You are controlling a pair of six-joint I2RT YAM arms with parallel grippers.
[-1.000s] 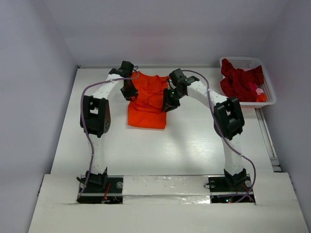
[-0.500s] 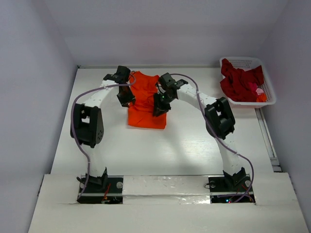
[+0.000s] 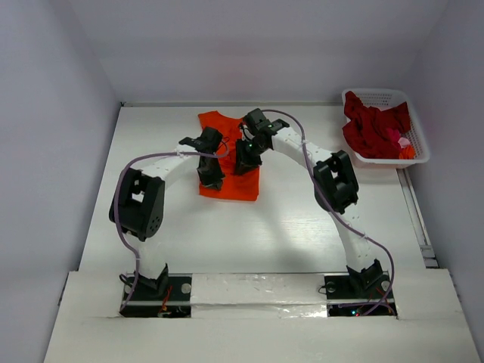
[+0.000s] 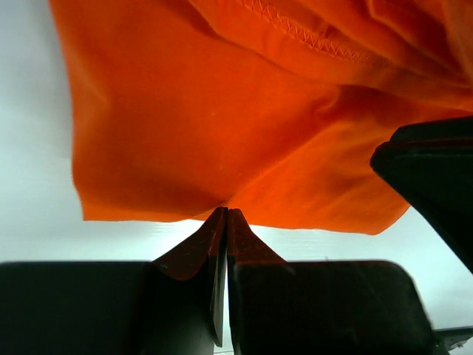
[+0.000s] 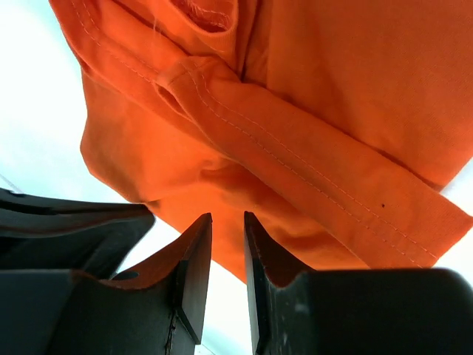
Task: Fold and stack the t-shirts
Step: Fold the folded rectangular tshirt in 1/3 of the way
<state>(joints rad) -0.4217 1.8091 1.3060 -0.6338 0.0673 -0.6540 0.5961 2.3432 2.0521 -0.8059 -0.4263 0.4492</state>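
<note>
The orange t-shirt (image 3: 231,187) is soft matt cloth with stitched hems; the dark red t-shirts (image 3: 374,125) are cloth too; basket (image 3: 376,93) white latticed plastic; surface (image 3: 265,234) smooth, faintly glossy

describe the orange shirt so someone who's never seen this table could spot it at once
On the white table, look near the far edge, left of centre, away from the white latticed plastic basket at far right. The bright orange cloth t-shirt lies there alone; the dark red shirts are heaped in the basket.

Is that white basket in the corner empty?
No, the basket holds a heap of dark red shirts.
</note>
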